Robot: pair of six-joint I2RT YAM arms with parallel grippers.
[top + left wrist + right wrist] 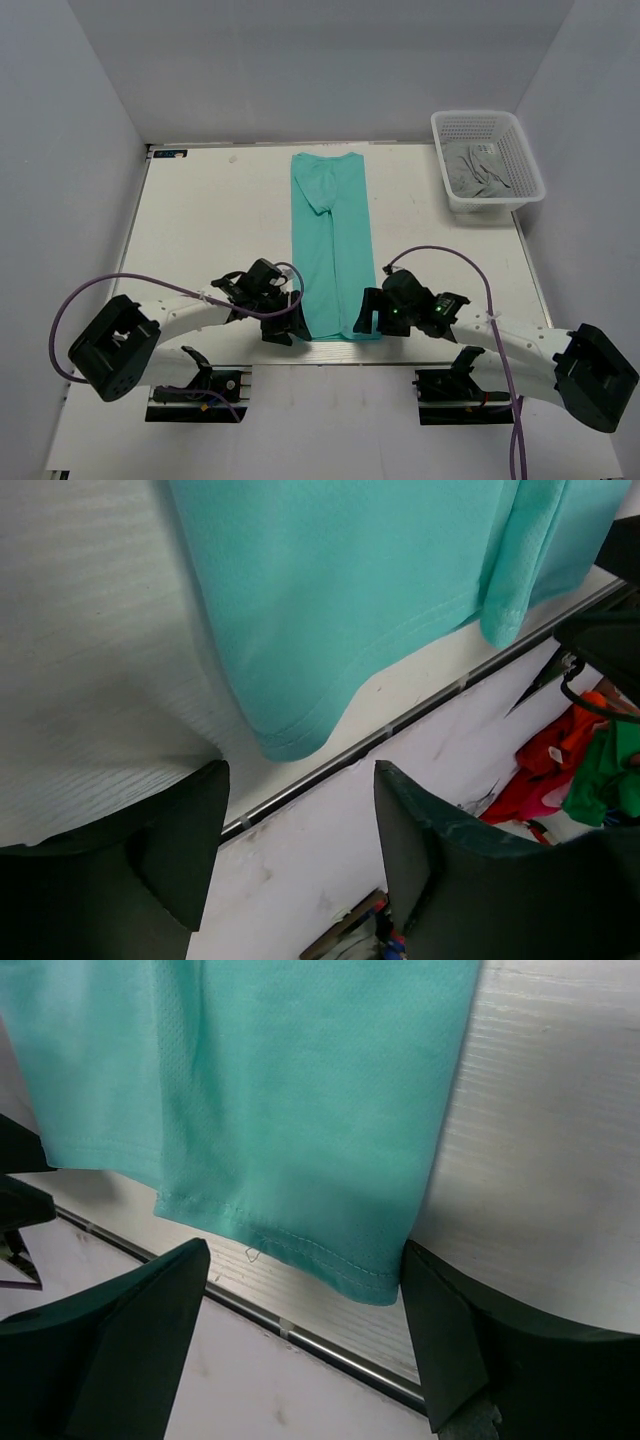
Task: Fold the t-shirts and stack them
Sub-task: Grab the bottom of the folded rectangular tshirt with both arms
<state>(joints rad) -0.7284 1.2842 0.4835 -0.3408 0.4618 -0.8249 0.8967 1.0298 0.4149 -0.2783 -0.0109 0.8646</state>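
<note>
Lining up the lengthwise fold is where I reckon I'm at: the turquoise t-shirt (332,245) lies flat down the middle of the table (200,220) as a long narrow strip, neck at the far end, hem right by the near edge. My left gripper (285,330) sits at the near-left hem corner and my right gripper (368,318) at the near-right one. Both have their jaws apart and nothing pinched; in the wrist views the hem lies just ahead of the fingertips. To do this well I'd get one finger under all the layers at each corner and pinch both sides evenly, then carry the hem toward the neck so the strip doesn't skew. The cloth looks thin and floppy, so I guess a shallow bite would only catch the top layer. Awkward bit: the hem sits close to the metal edge strip (330,775), so there's little room to slide under. The white mesh basket (487,118) with grey cloth (480,170) in it sits at the far right, well apart. The purple cable (440,250) loops near the right side of the shirt, worth watching.
</note>
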